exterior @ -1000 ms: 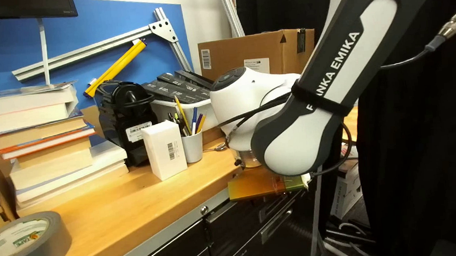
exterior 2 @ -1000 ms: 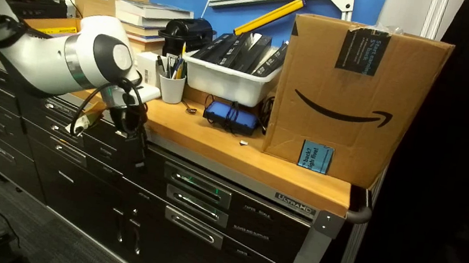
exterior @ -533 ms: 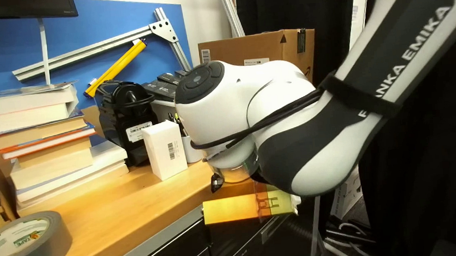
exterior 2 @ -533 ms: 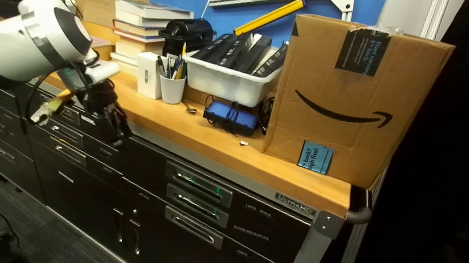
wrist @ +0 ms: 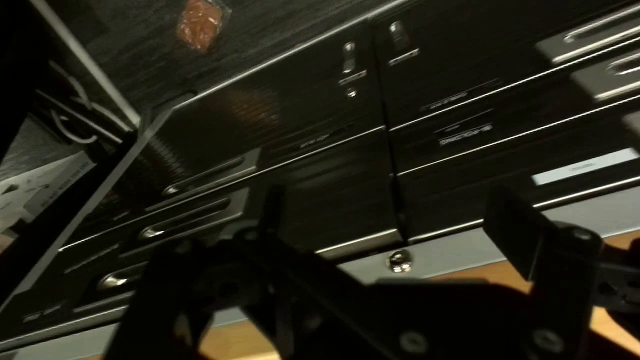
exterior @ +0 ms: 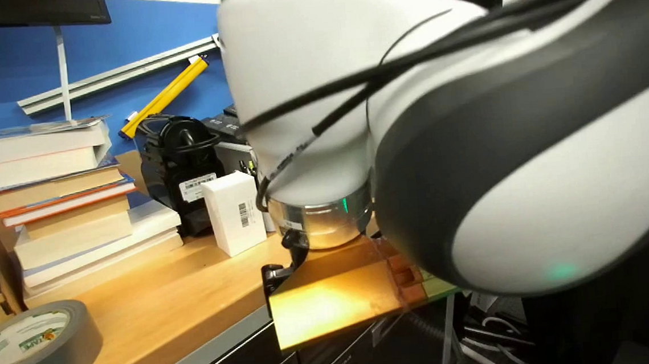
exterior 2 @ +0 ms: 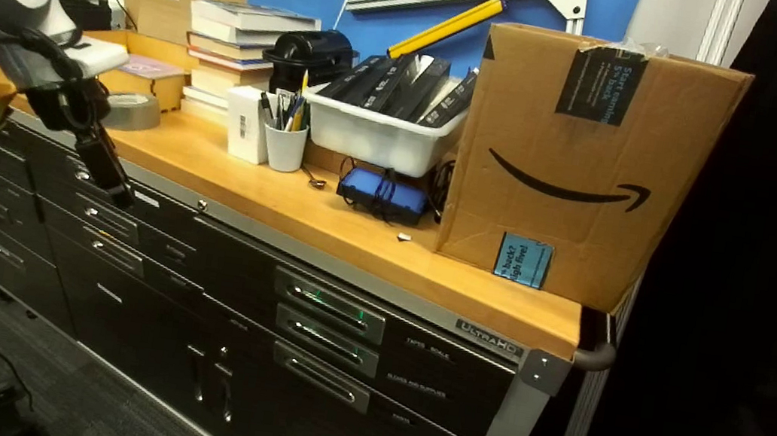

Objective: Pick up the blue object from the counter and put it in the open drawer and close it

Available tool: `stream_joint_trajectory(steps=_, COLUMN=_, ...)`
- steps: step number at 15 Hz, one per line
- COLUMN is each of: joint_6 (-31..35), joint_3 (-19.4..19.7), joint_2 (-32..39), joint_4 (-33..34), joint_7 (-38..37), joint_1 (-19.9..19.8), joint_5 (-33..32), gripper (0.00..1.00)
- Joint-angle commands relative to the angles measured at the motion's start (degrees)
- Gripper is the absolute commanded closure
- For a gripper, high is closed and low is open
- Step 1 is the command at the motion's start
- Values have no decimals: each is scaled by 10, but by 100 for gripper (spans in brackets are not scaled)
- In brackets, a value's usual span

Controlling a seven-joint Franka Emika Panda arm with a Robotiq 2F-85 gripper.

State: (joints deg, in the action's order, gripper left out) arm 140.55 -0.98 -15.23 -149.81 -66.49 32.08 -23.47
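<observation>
The blue object (exterior 2: 384, 193), a small blue and black case with a dark cord around it, lies on the wooden counter (exterior 2: 327, 218) beside the cardboard box. It is hidden in the other views. The top drawer (exterior 2: 417, 338) below it seems to stand slightly out, with a thin dark gap at its upper edge. That gap also shows on the drawer in the wrist view (wrist: 320, 215). My gripper (wrist: 392, 220) is open and empty, its fingers wide apart. In an exterior view the gripper (exterior 2: 112, 183) hangs in front of the counter's edge, well left of the blue object.
A tall cardboard box (exterior 2: 594, 163) stands at the counter's end. A white bin (exterior 2: 377, 136), a pen cup (exterior 2: 284, 150), a white box (exterior: 235, 214), books (exterior: 71, 228) and a tape roll (exterior: 45, 355) line the counter. An orange plate (exterior: 333, 304) is mounted on my wrist.
My arm has moved along the counter away from the blue object, toward the tape roll, and grown much larger in an exterior view. The blue object and drawers have not moved.
</observation>
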Motion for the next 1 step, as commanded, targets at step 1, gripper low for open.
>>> stream_joint_trajectory(steps=1, joint_6=-3, joint_3=-55, joint_2=-16, joint_4=-1, joint_7=51, joint_1=-45, joint_5=56, gripper=0)
